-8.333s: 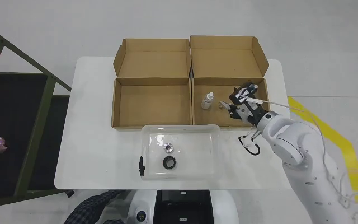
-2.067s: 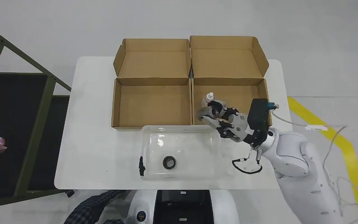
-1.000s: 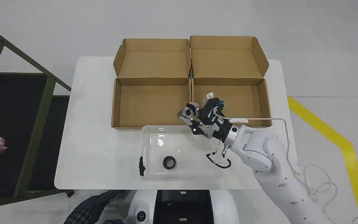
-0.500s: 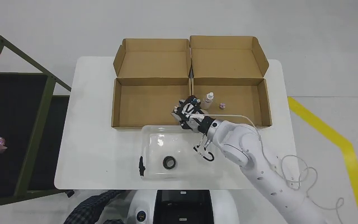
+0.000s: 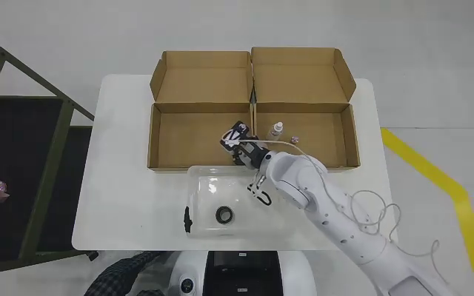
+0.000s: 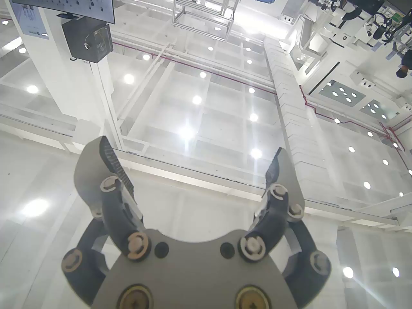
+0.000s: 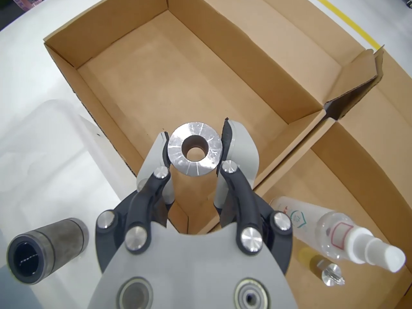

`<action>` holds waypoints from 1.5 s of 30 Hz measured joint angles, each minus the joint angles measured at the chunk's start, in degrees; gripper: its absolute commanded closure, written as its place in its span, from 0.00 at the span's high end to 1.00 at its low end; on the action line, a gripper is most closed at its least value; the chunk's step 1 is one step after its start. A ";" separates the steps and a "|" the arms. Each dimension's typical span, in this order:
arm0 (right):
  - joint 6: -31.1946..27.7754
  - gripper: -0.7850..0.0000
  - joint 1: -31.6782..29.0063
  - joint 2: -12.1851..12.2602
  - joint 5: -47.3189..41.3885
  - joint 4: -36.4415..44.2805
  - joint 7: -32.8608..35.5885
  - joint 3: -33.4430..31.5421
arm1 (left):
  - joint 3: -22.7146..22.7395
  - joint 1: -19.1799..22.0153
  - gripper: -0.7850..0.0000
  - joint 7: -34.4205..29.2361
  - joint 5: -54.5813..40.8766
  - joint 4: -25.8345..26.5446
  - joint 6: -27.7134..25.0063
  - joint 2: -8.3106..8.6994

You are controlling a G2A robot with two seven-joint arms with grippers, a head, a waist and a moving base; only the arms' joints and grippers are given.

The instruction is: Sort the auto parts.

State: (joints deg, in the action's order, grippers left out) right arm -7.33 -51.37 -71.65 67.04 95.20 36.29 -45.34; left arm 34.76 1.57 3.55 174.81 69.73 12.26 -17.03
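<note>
Biggest first: white table [image 5: 118,148], with the left box [image 5: 196,140] sitting open on it, floor bare as far as can be seen. Then the right box [image 5: 326,144], butted up against the left box's right wall, and the clear tub [image 5: 215,169], just on the robot's side of the left box.

Next, the right gripper [image 7: 195,143], hanging over the inside of the left box close to that shared wall, fingers clamped on a metal ring [image 7: 178,149] with its flat face toward the wrist camera. Meanwhile the left gripper [image 6: 193,165] is aimed up at the ceiling, fingers spread wide, nothing between them.

Smaller stuff: a bottle [image 7: 322,226] standing just past the left box's right wall, a grey cylinder [image 7: 48,249] in the tub near the left box's front wall, and a tiny metal bit [image 7: 331,273] by the bottle.

Looks like the drop-off step for the ring. Probably calls for lowering a touch, keeping clear of the wall edge, then letting go over the left box's floor. After that, guessing, back to the tub for the cylinder.
</note>
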 measured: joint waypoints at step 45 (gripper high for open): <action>-5.34 0.39 1.14 -2.53 -1.24 0.17 6.55 -1.93 | 0.00 0.00 1.00 0.00 0.00 0.00 0.00 0.00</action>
State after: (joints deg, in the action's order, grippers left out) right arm -12.67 -50.24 -74.18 65.81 95.37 42.84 -47.26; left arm 34.76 1.57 3.55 174.81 69.73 12.26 -17.03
